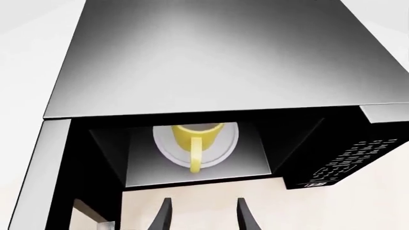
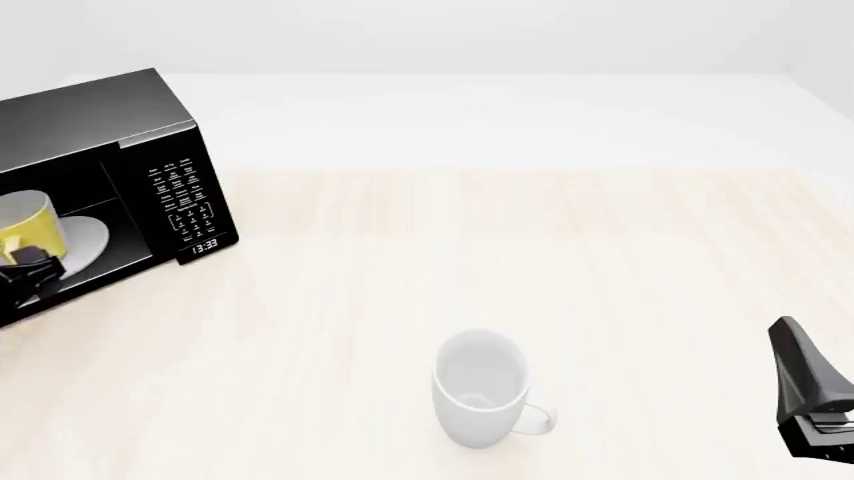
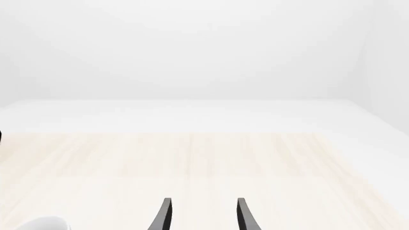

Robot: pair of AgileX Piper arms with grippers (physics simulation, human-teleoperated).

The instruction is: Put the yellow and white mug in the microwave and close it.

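The black microwave [image 2: 100, 115] stands at the far left of the table with its door open. The yellow and white mug [image 2: 27, 228] stands upright inside on the white round plate [image 2: 83, 243]. In the left wrist view the mug [image 1: 195, 139] has its handle pointing out towards the opening, and the plate [image 1: 227, 143] shows around it. My left gripper [image 1: 204, 218] is open and empty, just outside the opening and apart from the mug; in the front view it [image 2: 30, 266] shows only in part. My right gripper [image 2: 798, 350] is open and empty at the near right edge, and the right wrist view shows its fingers [image 3: 204, 218] spread.
A larger all-white mug [image 2: 481, 385] stands upright near the table's front middle, handle to the right; its rim shows in the right wrist view [image 3: 41, 224]. The microwave keypad [image 2: 184, 198] faces the table's middle. The open door [image 1: 38, 177] runs beside my left gripper.
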